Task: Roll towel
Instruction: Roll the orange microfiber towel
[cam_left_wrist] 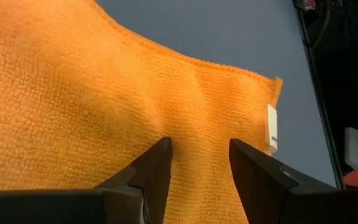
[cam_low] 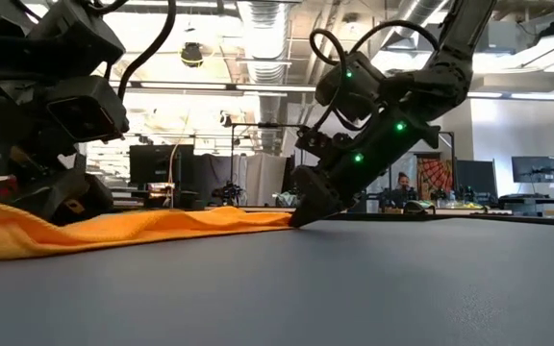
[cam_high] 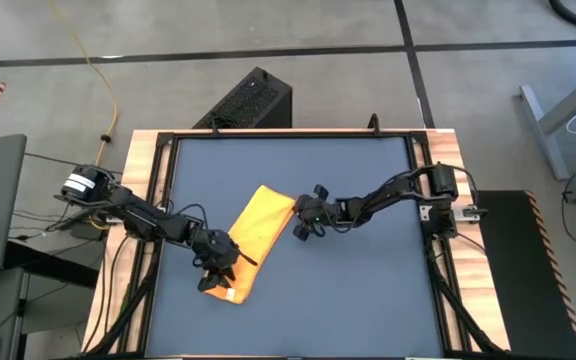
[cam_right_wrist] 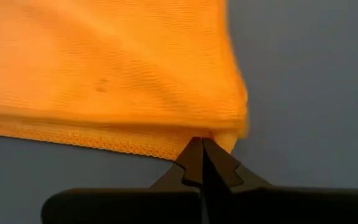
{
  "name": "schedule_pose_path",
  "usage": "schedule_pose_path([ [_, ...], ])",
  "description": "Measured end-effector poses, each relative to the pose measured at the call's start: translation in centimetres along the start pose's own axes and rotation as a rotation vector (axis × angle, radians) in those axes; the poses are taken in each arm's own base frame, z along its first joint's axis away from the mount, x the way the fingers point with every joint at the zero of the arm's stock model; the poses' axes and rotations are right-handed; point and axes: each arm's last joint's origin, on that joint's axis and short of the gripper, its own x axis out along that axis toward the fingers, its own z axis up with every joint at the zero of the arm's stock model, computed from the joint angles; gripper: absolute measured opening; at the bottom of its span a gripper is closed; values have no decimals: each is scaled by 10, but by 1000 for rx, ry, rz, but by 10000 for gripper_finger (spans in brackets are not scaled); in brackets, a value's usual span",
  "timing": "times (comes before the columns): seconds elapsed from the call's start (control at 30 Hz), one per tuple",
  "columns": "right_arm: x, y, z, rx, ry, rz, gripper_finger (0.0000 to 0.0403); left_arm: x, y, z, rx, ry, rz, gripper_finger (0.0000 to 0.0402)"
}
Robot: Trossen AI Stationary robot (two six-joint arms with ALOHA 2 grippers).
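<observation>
The yellow towel (cam_high: pixel 253 235) lies folded in a long strip, slanting from the table's near left toward its middle, flat on the dark blue tabletop (cam_high: pixel 368 290). Its white tag (cam_left_wrist: pixel 271 127) sits at one edge. My left gripper (cam_high: pixel 221 278) stands over the towel's near-left end (cam_left_wrist: pixel 104 93) with its fingers open; the gap between them (cam_left_wrist: pixel 197 152) shows cloth behind. My right gripper (cam_high: pixel 295 214) is shut at the towel's far-right end (cam_right_wrist: pixel 117 62), slanting down with its tips low at the tabletop (cam_low: pixel 299 221). My left gripper's open fingers (cam_left_wrist: pixel 157 162) stand just over the towel's top layer near its near-left end, slanting down; I cannot tell whether they touch the cloth. My right gripper's shut fingertips (cam_right_wrist: pixel 194 155) meet the towel's folded edge (cam_right_wrist: pixel 219 138) close to a corner, slanting down from the table's right. I cannot tell whether any cloth is caught between them. The towel lies flat on the table there.
A wooden frame (cam_high: pixel 138 200) borders the tabletop. A black box (cam_high: pixel 248 100) stands on the floor beyond the far edge. Bare tabletop lies to the right of and nearer than the towel. A person sits far off in the room (cam_low: pixel 400 187).
</observation>
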Motion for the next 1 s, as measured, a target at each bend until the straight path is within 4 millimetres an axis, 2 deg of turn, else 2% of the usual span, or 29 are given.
schedule_pose_path([
  [0.37, -16, -21, 9, -12, 64, -106, 20, 0, -1, -2, 6, 26, -29, 155],
  [0.63, -38, -30, 27, 6, 40, -112, 20, 0, -1, -1, 32, 24, -50, 155],
  [0.8, -46, -23, 34, 17, -4, -48, 20, -3, -5, 2, 54, 4, -94, 155],
  [1.0, -30, 0, 31, 31, -80, 160, 20, -18, -10, 9, 105, -69, -123, 155],
])
